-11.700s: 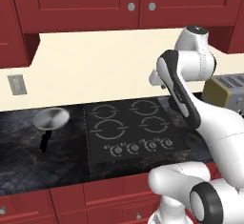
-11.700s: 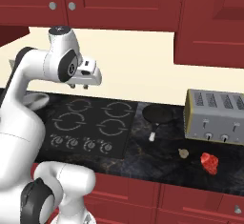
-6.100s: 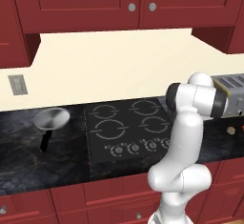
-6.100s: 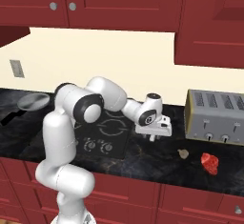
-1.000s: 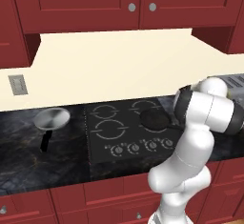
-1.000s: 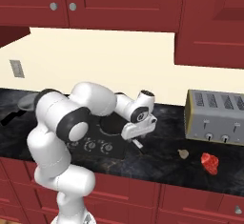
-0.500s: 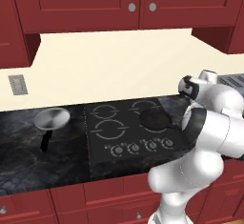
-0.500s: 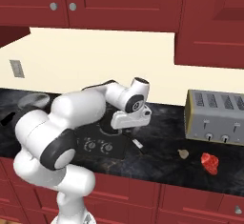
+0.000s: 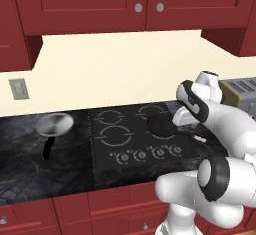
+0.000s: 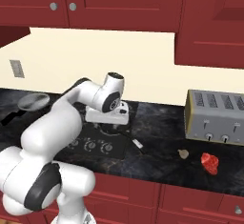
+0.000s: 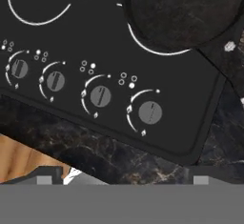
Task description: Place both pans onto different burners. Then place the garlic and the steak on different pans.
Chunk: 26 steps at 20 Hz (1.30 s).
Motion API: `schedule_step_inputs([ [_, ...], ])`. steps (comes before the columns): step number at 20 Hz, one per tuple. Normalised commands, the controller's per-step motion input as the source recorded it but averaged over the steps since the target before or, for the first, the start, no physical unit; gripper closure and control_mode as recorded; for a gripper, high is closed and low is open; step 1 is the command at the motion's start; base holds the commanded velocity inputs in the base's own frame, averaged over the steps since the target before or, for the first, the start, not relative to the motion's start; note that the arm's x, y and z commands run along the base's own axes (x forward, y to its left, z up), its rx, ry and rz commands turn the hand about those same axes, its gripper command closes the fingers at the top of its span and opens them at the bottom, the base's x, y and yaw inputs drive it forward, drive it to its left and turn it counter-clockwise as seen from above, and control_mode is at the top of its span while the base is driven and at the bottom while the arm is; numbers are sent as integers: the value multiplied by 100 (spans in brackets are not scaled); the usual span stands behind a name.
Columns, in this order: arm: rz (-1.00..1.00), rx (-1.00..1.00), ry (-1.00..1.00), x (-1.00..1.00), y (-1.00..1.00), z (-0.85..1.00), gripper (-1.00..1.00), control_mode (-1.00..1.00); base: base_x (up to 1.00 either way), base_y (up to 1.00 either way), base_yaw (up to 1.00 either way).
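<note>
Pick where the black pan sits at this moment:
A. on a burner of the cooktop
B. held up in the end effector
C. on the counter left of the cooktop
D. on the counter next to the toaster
A: the black pan lies flat on the cooktop, over a right-hand burner ring whose white arc shows at its rim in the hand view.

The white arm (image 9: 225,129) rises from the lower right of the left base view, bends at a dark elbow joint and reaches left to mid-frame right. In the right base view it climbs from the lower left and ends at centre, where the tool (image 10: 107,119) points down. The tool's jaws stand wide apart, holding nothing.
</note>
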Motion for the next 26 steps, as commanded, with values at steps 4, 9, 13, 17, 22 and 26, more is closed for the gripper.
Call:
schedule_step_inputs([
  [4,-15,-2,5,0,100,31,-100,-100,0,0,0],
  [9,-13,-7,3,10,100,21,-100,-100,0,0,0],
  [13,-3,-6,3,41,100,11,-100,-100,0,0,0],
  [17,0,-3,9,37,100,9,-100,-100,0,0,0],
  [22,-3,0,7,19,100,20,-100,-100,0,0,0],
  [26,-2,-2,9,17,100,6,-100,-100,0,0,0],
])
